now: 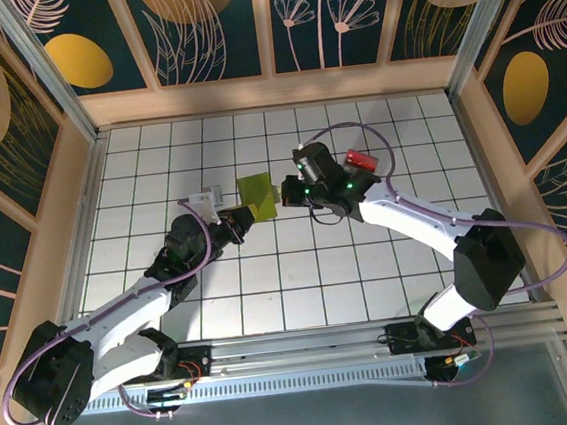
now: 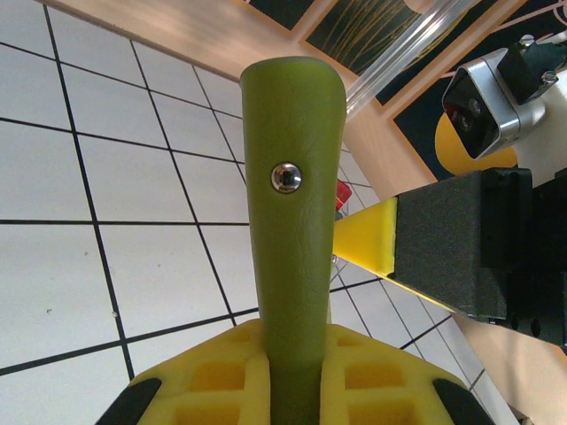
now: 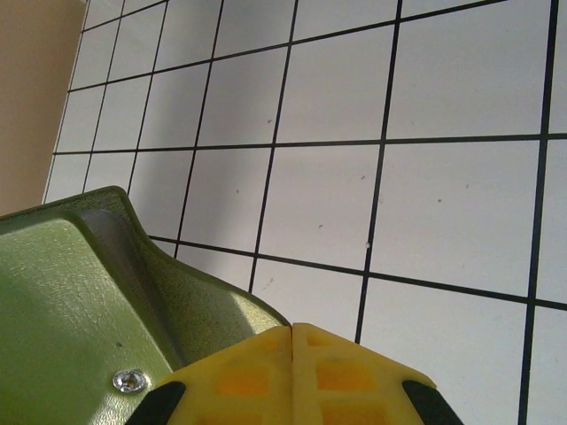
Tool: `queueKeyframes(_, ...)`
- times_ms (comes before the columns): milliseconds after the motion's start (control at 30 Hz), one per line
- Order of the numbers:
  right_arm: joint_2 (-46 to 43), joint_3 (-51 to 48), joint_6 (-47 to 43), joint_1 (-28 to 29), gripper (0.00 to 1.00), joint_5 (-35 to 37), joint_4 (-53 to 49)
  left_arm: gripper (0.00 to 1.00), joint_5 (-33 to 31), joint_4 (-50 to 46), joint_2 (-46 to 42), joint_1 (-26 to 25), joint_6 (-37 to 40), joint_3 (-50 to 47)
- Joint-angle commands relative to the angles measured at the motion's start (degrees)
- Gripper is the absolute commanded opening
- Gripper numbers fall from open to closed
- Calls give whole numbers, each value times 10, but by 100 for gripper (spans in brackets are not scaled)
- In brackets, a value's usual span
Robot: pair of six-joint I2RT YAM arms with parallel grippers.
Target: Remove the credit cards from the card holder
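The yellow-green card holder (image 1: 256, 191) hangs above the table's middle, held between both grippers. My left gripper (image 1: 235, 218) is shut on its lower edge; in the left wrist view the holder (image 2: 292, 221) rises straight out of the yellow fingers (image 2: 390, 363), a metal snap (image 2: 286, 177) facing the camera. My right gripper (image 1: 285, 192) is at its right edge. In the right wrist view its jaws (image 3: 291, 328) are pressed together, and the holder's curved flap (image 3: 80, 301) runs into their seam. No card shows inside the holder.
A red flat item (image 1: 360, 157) lies on the white gridded table (image 1: 299, 271) behind the right gripper, also glimpsed past the holder (image 2: 340, 197). My left wrist camera is left of the holder. Wooden walls (image 1: 272, 91) ring the table.
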Motion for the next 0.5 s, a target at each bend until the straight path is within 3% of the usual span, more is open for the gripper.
queueKeyframes(0, -27, -15, -18, -16, 11, 2, -6, 0, -1, 53, -13, 4, -5, 0)
queueKeyframes(67, -44, -32, -25, -28, 36, -16, 11, 0, 4, 53, -13, 4, -3, 1)
queueKeyframes(133, -67, -57, -32, -42, 50, -51, 45, 0, 7, 53, -14, 4, -1, 2)
queueKeyframes(333, -130, -137, -58, -63, 73, -146, 157, 0, 18, 52, -13, 4, 6, 9)
queueKeyframes(467, -148, -165, -70, -63, 79, -195, 212, 0, 36, 57, -8, 4, 9, 15)
